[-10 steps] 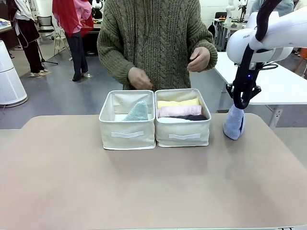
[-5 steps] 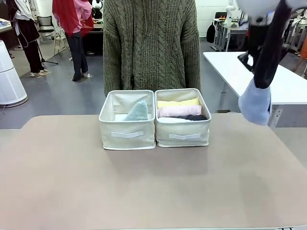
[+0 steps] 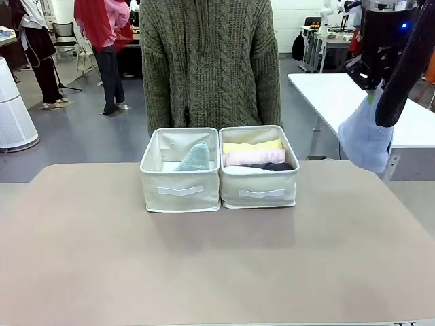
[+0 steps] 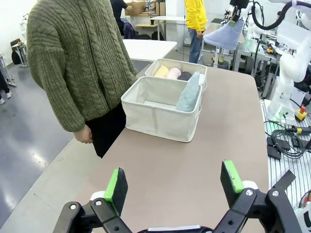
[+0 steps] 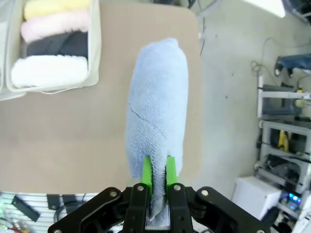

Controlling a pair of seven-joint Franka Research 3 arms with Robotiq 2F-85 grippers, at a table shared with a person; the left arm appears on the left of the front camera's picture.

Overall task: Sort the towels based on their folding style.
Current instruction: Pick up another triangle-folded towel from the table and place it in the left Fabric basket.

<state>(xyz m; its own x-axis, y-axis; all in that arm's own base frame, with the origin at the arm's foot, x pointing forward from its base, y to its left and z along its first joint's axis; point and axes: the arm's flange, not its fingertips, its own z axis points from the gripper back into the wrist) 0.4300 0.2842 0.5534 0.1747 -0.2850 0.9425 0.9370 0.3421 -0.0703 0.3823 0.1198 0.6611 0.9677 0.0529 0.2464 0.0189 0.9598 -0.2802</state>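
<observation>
One light blue towel, terry, hanging | right pincer clamps it | left pincer wide

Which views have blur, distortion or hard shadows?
Front view: sharp, soft even light, faint shadow under the cream bins. Left wrist view: wide-angle bend at the table edge. Right wrist view: crisp on the light blue towel in the right gripper.

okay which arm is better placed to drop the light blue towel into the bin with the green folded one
Right. The right gripper is shut on the light blue towel, lifted right of the bins. The left gripper is open, holding nothing.
</observation>
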